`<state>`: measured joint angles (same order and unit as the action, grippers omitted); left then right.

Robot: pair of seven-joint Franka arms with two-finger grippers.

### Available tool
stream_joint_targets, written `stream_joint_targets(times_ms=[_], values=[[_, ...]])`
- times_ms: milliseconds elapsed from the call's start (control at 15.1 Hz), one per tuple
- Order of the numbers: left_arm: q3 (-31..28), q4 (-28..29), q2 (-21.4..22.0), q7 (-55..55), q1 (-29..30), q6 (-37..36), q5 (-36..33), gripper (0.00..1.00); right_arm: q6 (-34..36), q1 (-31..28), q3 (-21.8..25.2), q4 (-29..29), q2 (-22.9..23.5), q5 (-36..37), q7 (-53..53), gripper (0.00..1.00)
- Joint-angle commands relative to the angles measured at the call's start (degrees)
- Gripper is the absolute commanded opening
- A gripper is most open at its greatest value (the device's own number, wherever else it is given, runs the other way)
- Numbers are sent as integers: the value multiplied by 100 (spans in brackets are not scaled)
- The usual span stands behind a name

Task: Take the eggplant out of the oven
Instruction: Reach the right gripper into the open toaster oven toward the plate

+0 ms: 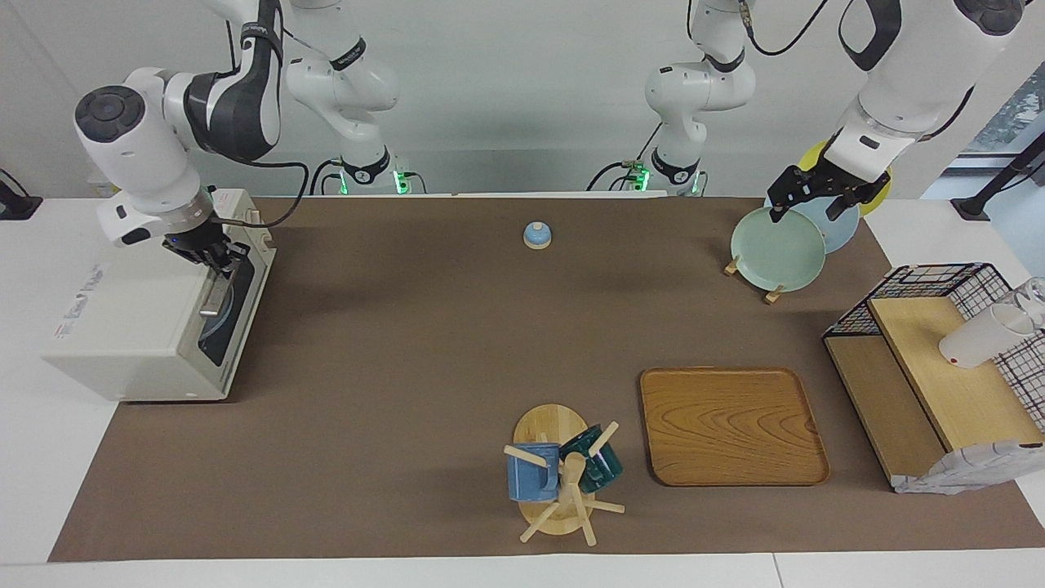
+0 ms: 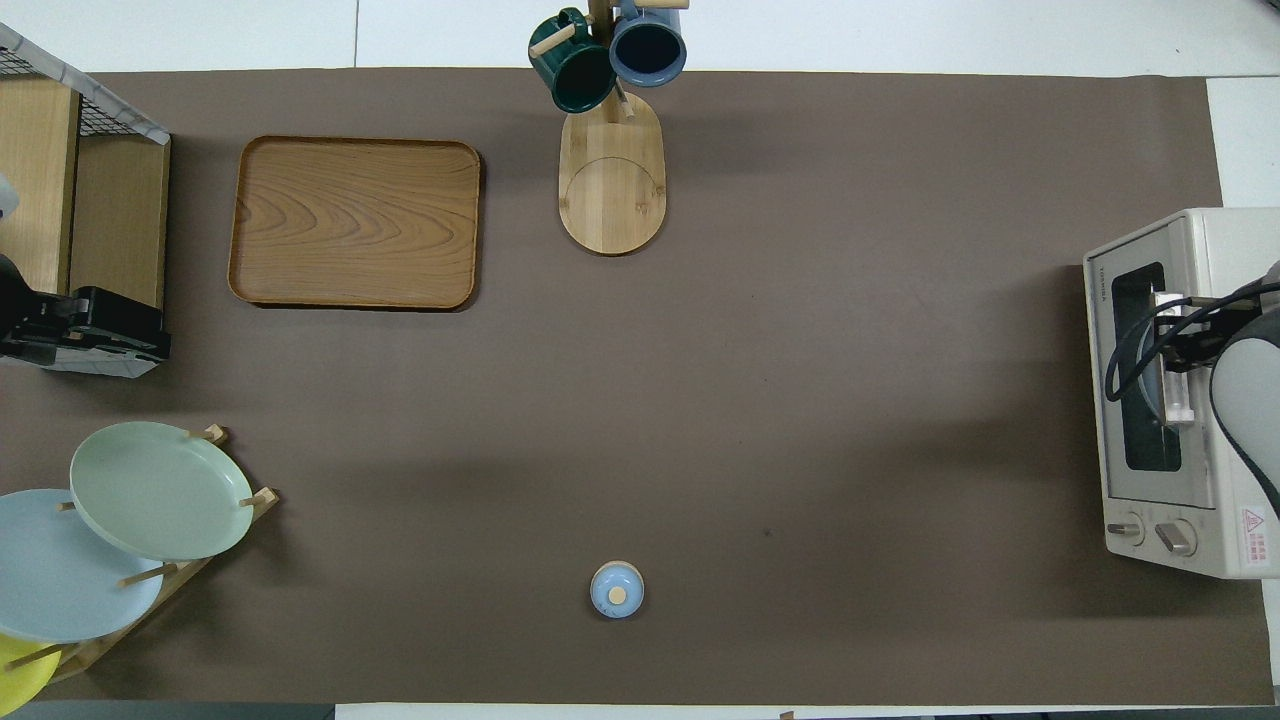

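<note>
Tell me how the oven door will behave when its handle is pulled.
The oven door is shut, with the right gripper at its silver bar handle. It looks rigid, glass in a metal frame, so it should probably swing stiffly as one piece. The boxy oven stands free on the table, so a hard pull might slide or tip it.

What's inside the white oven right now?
The oven door is shut, with the right end effector at its silver handle. Through the dark glass only a faint round shape shows; no eggplant can be made out.
</note>
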<state>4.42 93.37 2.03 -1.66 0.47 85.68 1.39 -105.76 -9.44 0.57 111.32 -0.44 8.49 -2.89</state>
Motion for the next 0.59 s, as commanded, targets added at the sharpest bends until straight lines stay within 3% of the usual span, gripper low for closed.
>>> stream_joint_targets(times_ms=[0, 330, 529], values=[[59, 41, 88, -18, 94, -42, 28, 100, -226, -137, -48, 311, -185, 48, 297, 0], [59, 41, 88, -9, 94, -42, 28, 100, -805, -14, -65, 548, -115, -13, 254, 0], [59, 41, 88, -18, 94, -42, 28, 100, -1489, 424, -65, 917, 52, -49, -34, 0]])
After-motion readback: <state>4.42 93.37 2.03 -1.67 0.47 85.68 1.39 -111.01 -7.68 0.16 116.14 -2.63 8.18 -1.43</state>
